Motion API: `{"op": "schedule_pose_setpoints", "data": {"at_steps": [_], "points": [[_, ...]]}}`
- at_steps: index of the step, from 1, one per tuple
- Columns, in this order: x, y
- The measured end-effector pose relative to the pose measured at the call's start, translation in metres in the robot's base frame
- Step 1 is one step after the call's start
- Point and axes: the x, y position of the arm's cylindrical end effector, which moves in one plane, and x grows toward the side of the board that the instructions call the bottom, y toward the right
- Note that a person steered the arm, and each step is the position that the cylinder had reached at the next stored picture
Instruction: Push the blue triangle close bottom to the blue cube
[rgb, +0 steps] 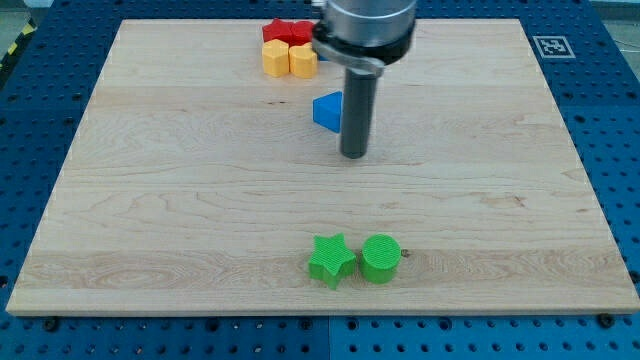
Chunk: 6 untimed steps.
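You see the blue triangle (326, 111) in the board's (150, 200) far middle, touching the rod's left side. My tip (353, 154) sits just right of and nearer than it, holding nothing. Far left of it cluster red blocks (285, 32) and yellow blocks (288, 59). Near edge: green star (331, 259), green cylinder (380, 258).

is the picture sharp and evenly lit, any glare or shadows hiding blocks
Camera view: sharp, evenly lit, no glare on the board; shadows soft; the gripper's head hides most of a blue block by the red and yellow ones, and the rod hides part of the blue triangle, my tip just right of it, below.
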Motion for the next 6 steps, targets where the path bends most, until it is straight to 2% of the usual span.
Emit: {"op": "schedule_pose_setpoints", "data": {"at_steps": [1,3,6], "points": [[-0.025,-0.024],[-0.083,0.021],[-0.09,0.031]]}}
